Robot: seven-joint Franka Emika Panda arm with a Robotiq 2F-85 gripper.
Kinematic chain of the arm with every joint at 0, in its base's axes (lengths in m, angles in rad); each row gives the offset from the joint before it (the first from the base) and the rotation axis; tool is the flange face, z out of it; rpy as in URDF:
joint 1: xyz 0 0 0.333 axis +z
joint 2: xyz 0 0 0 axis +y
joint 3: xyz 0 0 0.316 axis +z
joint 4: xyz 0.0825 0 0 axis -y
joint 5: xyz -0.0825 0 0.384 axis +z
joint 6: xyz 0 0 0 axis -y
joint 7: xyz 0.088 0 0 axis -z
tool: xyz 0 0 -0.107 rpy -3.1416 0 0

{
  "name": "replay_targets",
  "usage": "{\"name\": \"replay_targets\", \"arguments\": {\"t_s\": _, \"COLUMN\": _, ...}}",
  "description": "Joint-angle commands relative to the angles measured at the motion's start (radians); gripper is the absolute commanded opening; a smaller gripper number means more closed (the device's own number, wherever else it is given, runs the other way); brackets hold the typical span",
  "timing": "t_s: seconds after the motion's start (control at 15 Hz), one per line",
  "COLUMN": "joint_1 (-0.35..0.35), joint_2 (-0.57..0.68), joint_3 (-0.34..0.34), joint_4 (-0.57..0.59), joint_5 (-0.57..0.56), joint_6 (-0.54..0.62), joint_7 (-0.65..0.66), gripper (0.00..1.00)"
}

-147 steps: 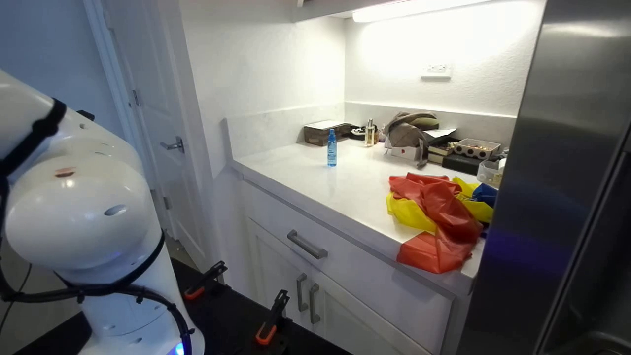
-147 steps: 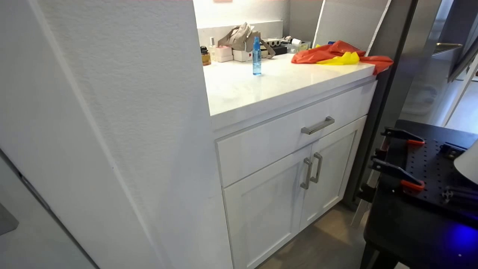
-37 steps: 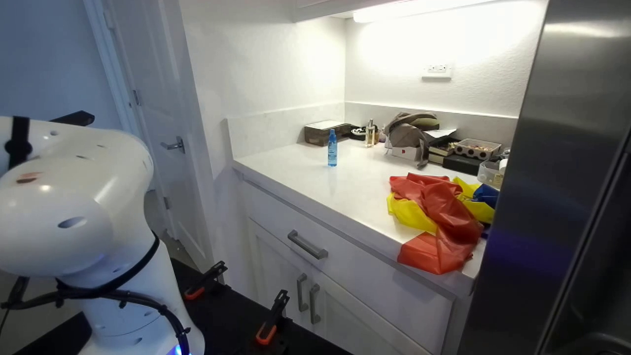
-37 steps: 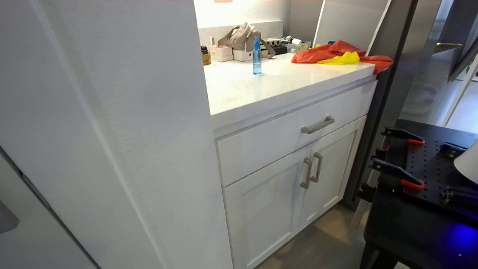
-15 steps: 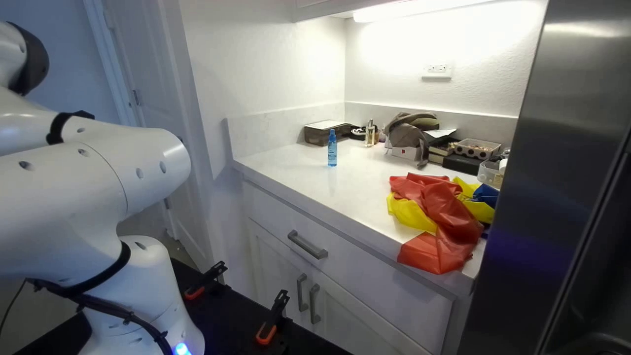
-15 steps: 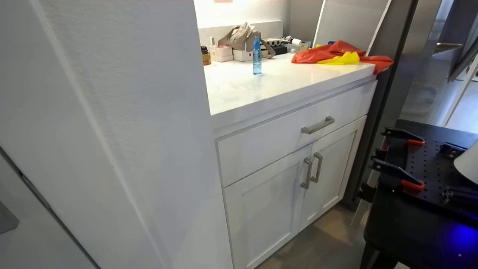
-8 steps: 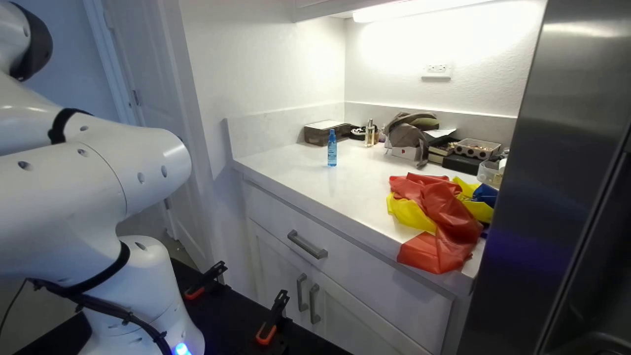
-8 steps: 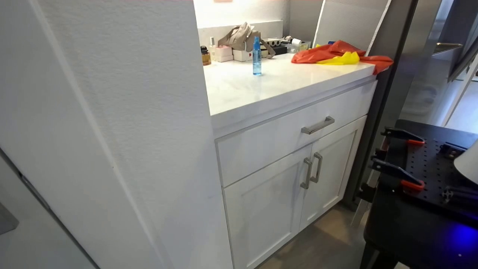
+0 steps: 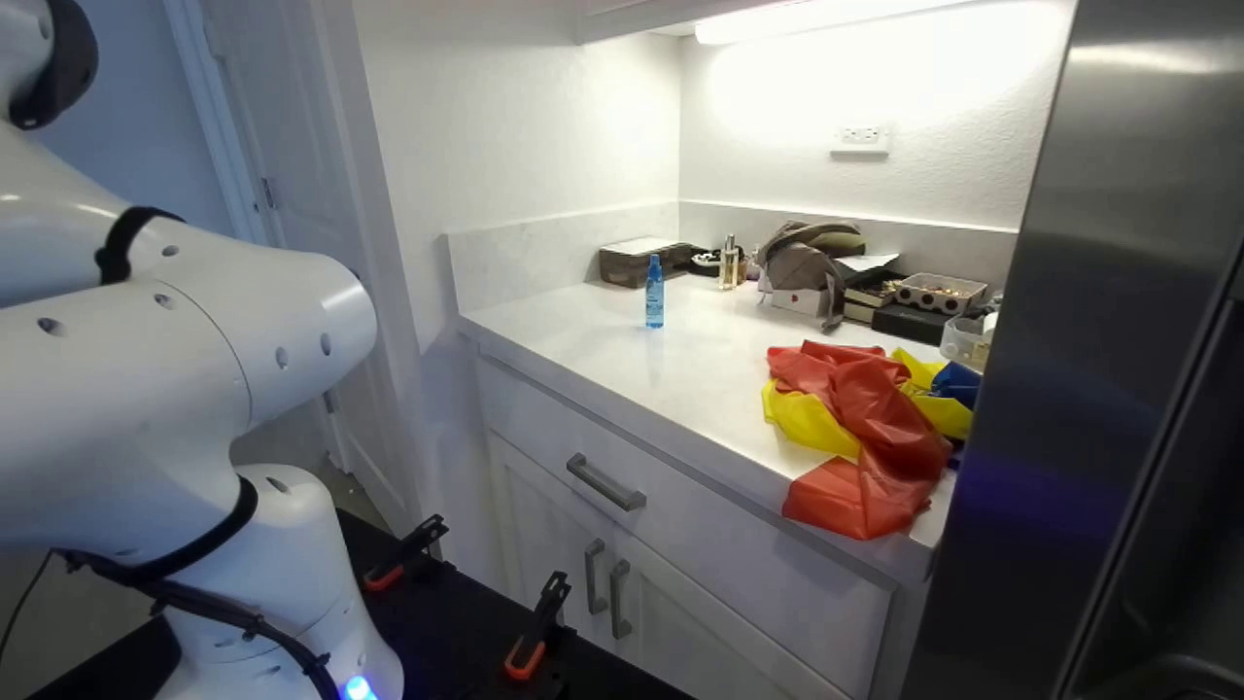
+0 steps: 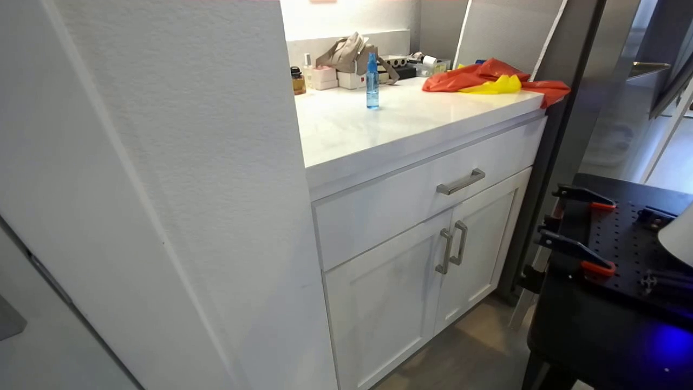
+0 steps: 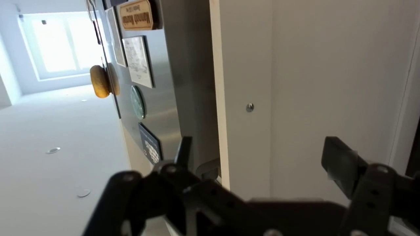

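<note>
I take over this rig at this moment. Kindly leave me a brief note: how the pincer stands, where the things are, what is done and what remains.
Pincer: open, nothing held; in the wrist view it faces a white panel. Both exterior views leave it out of frame, so how far it is from the counter cannot be told.
Things: the blue spray bottle stands upright on the white counter; the red, yellow and blue sheet lies crumpled, partly over the edge.
Done: no grasp is made.
Left: if anything is to be taken, the grasp remains to be made.
</note>
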Motion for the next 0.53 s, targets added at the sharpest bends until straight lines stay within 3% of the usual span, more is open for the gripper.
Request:
{"name": "replay_targets", "arguments": {"t_s": 0.0, "joint_1": 0.075, "joint_2": 0.027, "joint_3": -0.055, "joint_4": -0.036, "joint_5": 0.048, "joint_6": 0.048, "joint_7": -0.122, "gripper": 1.0}}
{"name": "replay_targets", "arguments": {"t_s": 0.47, "joint_1": 0.207, "joint_2": 0.038, "joint_3": -0.176, "joint_4": -0.076, "joint_5": 0.127, "joint_6": 0.036, "joint_7": -0.315, "gripper": 1.0}}
